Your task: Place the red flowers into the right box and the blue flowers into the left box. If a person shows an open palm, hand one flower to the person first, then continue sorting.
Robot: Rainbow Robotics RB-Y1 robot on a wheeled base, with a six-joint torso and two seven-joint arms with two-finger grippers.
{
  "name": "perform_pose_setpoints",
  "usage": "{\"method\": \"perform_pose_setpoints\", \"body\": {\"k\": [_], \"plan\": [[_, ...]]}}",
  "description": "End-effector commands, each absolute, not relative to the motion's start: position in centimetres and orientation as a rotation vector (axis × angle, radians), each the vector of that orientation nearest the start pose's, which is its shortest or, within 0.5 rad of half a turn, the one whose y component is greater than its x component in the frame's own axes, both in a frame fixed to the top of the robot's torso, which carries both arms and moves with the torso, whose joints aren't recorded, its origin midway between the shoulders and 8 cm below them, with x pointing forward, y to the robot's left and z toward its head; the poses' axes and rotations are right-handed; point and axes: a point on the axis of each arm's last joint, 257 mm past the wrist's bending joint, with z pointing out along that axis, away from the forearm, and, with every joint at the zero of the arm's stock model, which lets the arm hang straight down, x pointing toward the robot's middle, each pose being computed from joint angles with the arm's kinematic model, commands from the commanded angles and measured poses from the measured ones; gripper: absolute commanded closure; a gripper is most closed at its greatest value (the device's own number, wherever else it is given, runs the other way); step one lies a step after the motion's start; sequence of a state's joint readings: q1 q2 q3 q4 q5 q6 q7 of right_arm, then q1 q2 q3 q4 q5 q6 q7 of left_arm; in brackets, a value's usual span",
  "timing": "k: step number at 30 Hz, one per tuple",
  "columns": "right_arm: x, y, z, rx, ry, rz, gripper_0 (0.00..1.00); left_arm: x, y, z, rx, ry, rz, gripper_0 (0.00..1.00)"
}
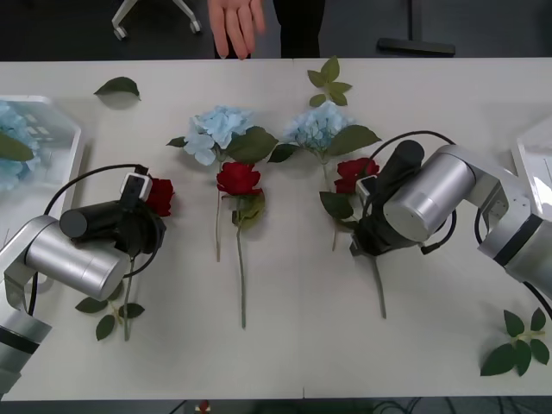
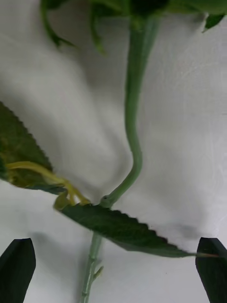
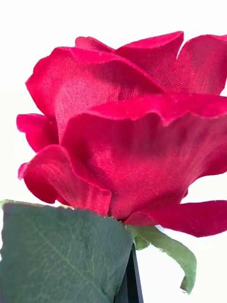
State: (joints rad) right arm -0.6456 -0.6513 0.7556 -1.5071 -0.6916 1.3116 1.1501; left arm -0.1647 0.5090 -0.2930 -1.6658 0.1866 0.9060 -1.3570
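Straddling rose stem (image 2: pixel 133 142), right tool (image 2: pixel 113 270) apart; leaf (image 2: pixel 123 229) between; left tool unclear.

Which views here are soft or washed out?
Front view: evenly lit and sharp, soft shadows under the arms. Right wrist view: the green stem blurs toward its upper end, serrated leaf crisper. Left wrist view: background blown to white behind the red rose, which is sharp.
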Motion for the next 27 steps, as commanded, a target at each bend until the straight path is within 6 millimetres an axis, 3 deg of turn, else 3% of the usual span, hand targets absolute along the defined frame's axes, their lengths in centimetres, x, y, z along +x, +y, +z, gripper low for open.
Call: {"method": "perform_pose_setpoints", "body": {"k": [1,7,11,23,27], "plan": [[48.9,-16.8,-33.0,-0.471,2.714,-0.030,0.02,50.7,27.3,-33.5,0.289,2.291,0.147,1.00],[48.9,-16.8,-33.1,-0.470,2.714,-0.031,0.17,50.7,27.2,-33.5,0.289,2.291,0.147,1.00],[48.9,-16.9,-33.4,-0.467,2.716,-0.035,0.40,50.7,27.1,-33.5,0.290,2.291,0.146,1.00],[49.2,-16.5,-34.3,-0.459,2.716,-0.031,0.65,50.8,27.2,-33.4,0.293,2.285,0.150,1.00],[49.2,-16.5,-34.5,-0.454,2.720,-0.032,0.93,50.8,27.1,-33.4,0.293,2.284,0.150,1.00]]}}
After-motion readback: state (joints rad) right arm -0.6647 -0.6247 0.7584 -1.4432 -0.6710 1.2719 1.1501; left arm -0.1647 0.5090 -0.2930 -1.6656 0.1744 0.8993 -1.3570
